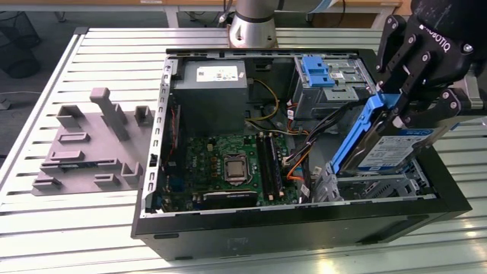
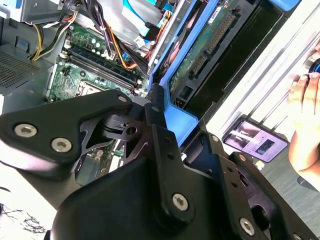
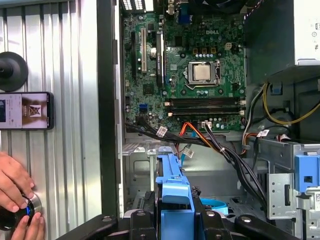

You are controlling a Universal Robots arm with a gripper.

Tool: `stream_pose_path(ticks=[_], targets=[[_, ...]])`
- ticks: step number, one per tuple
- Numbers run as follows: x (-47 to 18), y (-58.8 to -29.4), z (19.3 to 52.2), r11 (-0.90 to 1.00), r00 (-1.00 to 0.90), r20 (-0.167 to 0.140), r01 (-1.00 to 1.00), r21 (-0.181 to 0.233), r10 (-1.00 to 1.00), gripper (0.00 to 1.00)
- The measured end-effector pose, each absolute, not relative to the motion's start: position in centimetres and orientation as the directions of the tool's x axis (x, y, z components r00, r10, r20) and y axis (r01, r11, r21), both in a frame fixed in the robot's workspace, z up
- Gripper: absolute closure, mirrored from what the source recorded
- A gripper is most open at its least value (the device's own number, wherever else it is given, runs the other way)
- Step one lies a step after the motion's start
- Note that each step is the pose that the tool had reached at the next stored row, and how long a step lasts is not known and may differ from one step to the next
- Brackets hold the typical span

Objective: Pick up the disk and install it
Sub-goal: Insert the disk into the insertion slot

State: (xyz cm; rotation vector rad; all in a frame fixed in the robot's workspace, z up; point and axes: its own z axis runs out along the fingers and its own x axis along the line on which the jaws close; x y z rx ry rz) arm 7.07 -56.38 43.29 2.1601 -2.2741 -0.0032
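Gripper (image 1: 409, 111) is clamped on the disk (image 1: 389, 149) by its blue rails. It holds the disk tilted, label up, over the drive cage (image 1: 377, 185) in the case's (image 1: 304, 220) corner on the exterior view's right. Disk's lower end looks to touch the cage, tho that's hard to tell; in the first wrist view a hand (image 3: 14, 187) lies on the table (image 3: 70, 150) near a phone (image 3: 26, 111).

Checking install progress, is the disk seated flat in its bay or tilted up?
Tilted, not seated. In the exterior view the disk slants steeply, clamped in the jaws, its lower end reaching the metal bay.
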Motion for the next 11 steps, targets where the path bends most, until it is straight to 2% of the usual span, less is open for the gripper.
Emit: stream_pose_path(ticks=[11], targets=[[7.07, -56.38, 43.12, 0.051, -0.051, 0.002, -0.999, 0.005, -0.999, 0.64]])
